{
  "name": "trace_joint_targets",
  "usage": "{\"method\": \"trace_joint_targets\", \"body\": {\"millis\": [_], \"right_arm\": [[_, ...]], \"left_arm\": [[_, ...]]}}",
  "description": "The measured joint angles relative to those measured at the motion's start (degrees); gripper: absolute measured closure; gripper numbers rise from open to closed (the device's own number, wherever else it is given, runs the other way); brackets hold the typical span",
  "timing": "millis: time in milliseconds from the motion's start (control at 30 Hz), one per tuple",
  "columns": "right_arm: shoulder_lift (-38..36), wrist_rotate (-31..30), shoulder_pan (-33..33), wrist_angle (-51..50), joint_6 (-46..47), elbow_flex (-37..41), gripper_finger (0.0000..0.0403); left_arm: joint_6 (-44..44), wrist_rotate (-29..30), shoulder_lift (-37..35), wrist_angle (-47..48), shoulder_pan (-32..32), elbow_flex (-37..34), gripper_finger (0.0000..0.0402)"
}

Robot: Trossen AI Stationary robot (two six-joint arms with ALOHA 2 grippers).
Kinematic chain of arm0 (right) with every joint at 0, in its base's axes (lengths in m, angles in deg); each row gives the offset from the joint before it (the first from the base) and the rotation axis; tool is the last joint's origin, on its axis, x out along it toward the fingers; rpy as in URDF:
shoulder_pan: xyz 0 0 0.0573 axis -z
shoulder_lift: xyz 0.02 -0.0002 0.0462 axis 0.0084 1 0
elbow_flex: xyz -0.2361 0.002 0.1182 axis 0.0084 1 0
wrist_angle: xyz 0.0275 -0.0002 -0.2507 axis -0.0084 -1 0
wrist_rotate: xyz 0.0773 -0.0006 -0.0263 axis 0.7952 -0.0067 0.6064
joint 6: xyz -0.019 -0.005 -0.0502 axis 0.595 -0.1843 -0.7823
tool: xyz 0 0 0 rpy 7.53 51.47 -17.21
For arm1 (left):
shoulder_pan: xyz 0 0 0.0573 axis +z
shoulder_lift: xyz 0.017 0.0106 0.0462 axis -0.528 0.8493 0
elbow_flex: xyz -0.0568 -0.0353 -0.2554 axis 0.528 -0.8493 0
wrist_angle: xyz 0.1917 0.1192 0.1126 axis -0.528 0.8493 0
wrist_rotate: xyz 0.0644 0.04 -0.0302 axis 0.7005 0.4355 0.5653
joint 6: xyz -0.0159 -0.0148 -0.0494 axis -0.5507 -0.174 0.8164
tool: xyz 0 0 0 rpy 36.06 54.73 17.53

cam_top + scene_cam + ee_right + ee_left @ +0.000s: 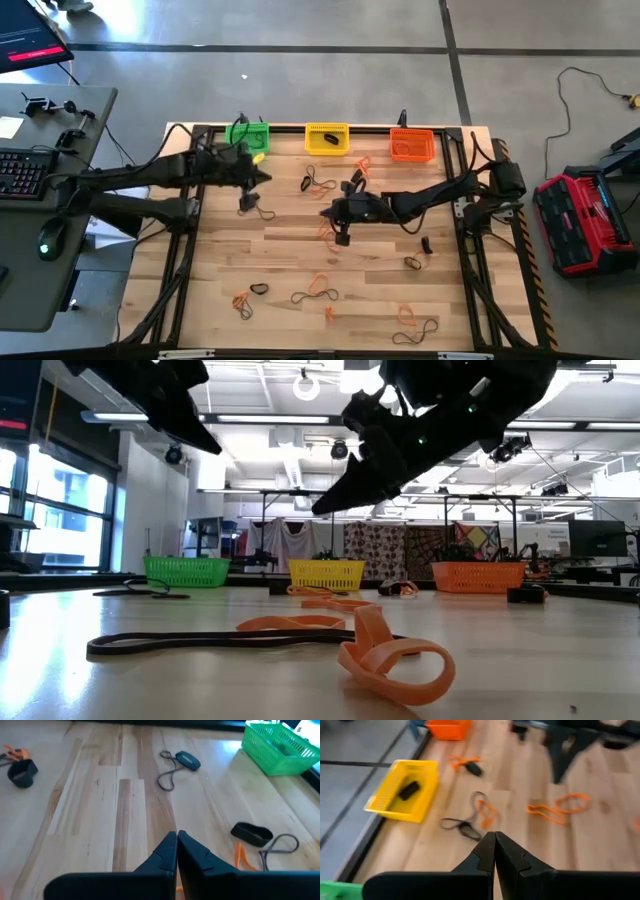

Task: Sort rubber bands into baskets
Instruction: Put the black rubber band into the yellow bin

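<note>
Holding one dark band (409, 790): yellow basket (385, 795)

The table (300, 250) is pale planked wood, smooth with a slight sheen; the baskets (327, 138) look like glossy lattice plastic; the rubber bands (395, 660) appear matt.

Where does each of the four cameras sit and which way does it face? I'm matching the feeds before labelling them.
High view: overhead, looking straight down on the table; both arms show.
Low view: at tabletop height, facing the baskets; arms overhead.
Left wrist view: behind the shut left gripper, facing the yellow basket.
Right wrist view: behind the shut right gripper, facing the green basket.
Shared: high and low views both show all three baskets.
</note>
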Motion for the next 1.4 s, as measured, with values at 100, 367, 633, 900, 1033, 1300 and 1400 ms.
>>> {"method": "trace_joint_targets", "body": {"millis": [100, 367, 633, 900, 1033, 1300, 1400], "right_arm": [[0.0, 2.4, 0.1, 2.2, -1.2, 0.0, 0.0403], [4.5, 8.0, 2.0, 9.7, -1.1, 0.0, 0.0403], [5.2, 7.7, 1.3, 6.4, -1.3, 0.0, 0.0403], [2.6, 7.2, 1.0, -0.7, -0.9, 0.0, 0.0403], [2.5, 7.1, 0.5, -0.6, -1.0, 0.0, 0.0403], [2.5, 7.1, -0.2, -0.6, -1.5, 0.0, 0.0403], [2.5, 7.1, -0.4, -0.8, -1.4, 0.0, 0.0403]], "left_arm": [[0.6, 0.0, 0.3, 0.4, -4.2, 0.0, 0.0401], [3.6, 0.0, 0.9, 2.6, -16.2, 0.0, 0.0401], [16.3, -0.1, 3.2, 9.0, -27.0, 0.0, 0.0401], [22.0, 0.7, 11.1, 8.9, -36.5, 0.0, 0.0401], [26.9, 0.7, 15.4, 9.0, -40.9, 0.0, 0.0391], [35.9, 0.5, 21.4, 8.5, -48.6, 0.0, 0.0339], [37.0, 0.9, 24.2, 6.5, -51.0, 0.0, 0.0316]]}}
